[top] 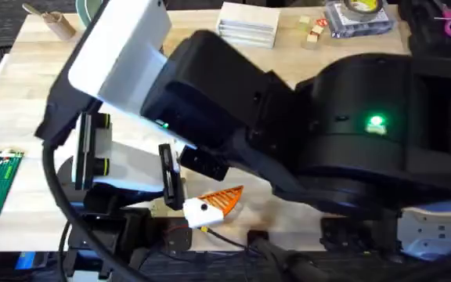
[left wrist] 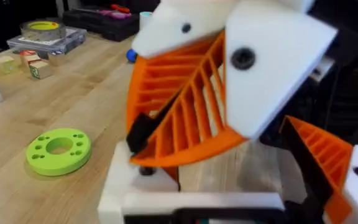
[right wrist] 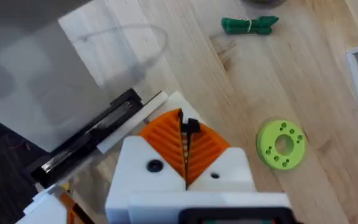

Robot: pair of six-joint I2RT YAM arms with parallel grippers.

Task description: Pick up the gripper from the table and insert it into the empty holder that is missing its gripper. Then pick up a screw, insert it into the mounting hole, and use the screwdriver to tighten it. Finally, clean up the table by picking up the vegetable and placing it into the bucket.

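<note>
Right wrist cam: right end effector (right wrist: 185,155) is pinching something thin and dark; left's state, can't tell. Grip's looking marginal, could be slipping onto the desk (right wrist: 278,74).

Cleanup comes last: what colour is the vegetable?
Dark green; the vegetable shows best in the right wrist view, lying on the table.

vegetable (right wrist: 250,25): dark green
disc (right wrist: 281,144): lime green
right pincer (right wrist: 185,149): white, orange ribbed pads
worktop (right wrist: 278,81): pale wood
</note>
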